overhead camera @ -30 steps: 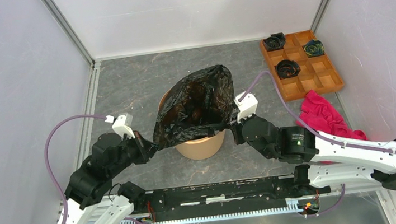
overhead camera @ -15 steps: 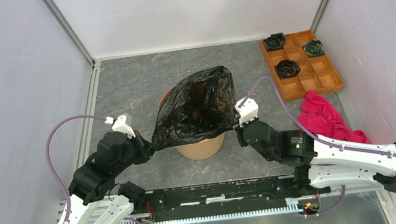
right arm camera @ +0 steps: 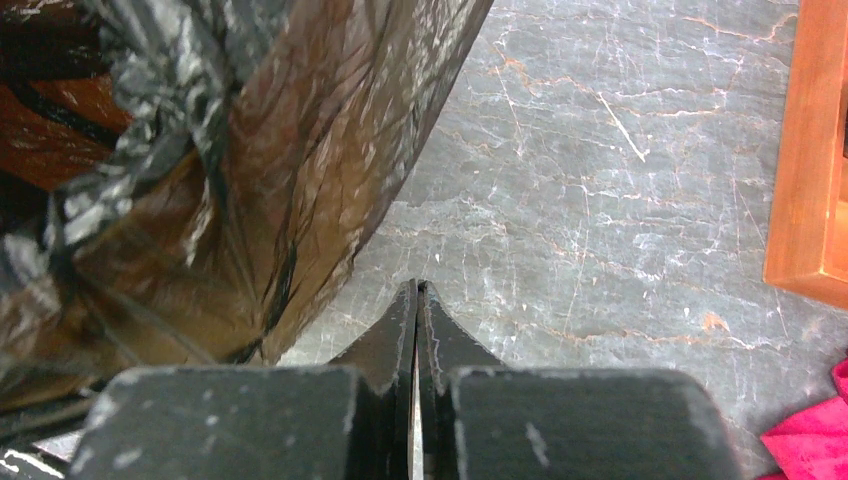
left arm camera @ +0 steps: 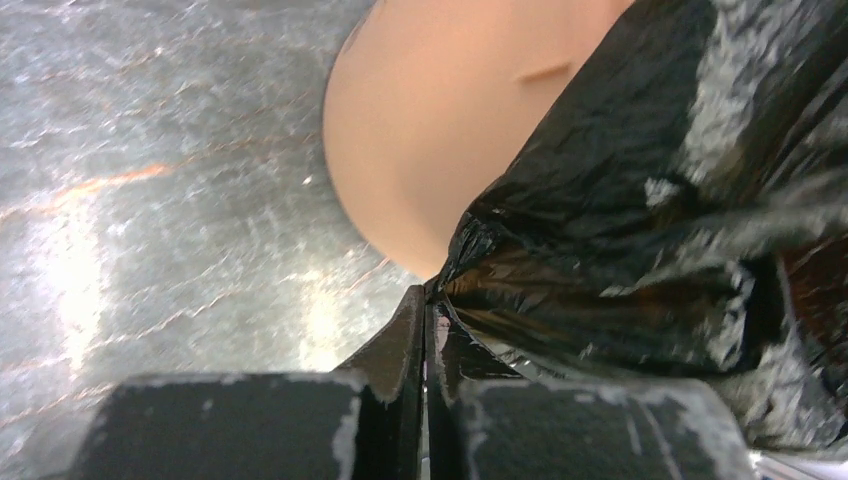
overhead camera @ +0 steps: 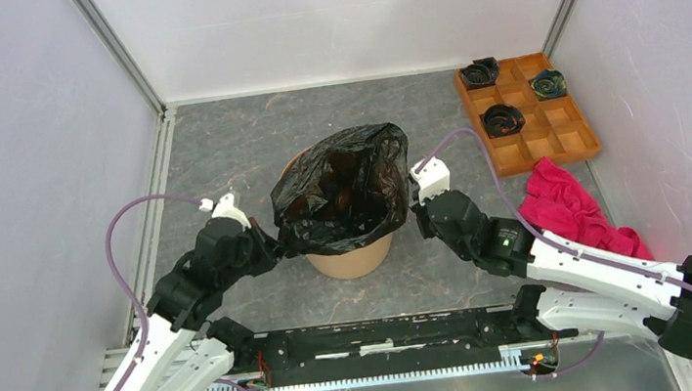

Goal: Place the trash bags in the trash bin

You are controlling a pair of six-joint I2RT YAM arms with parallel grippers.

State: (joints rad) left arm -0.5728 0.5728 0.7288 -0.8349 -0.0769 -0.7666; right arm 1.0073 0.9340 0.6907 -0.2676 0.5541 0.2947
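The black trash bag hangs open over the round orange trash bin, covering its mouth and upper wall. My left gripper is at the bag's left edge, shut on a pinch of the film. In the left wrist view, the film runs into the closed tips, with the bin wall beyond. My right gripper is at the bag's right edge with its jaws shut. In the right wrist view, its tips show no film between them, and the bag hangs just to their left.
An orange-brown compartment tray at the back right holds small black rolls. A pink-red cloth lies in front of it, near my right arm. The tray's edge and the cloth also show in the right wrist view.
My left gripper moved right toward the bin with the bag's edge. The bag went from stretched wide to slacker and rounder over the bin. My right gripper shifted slightly.
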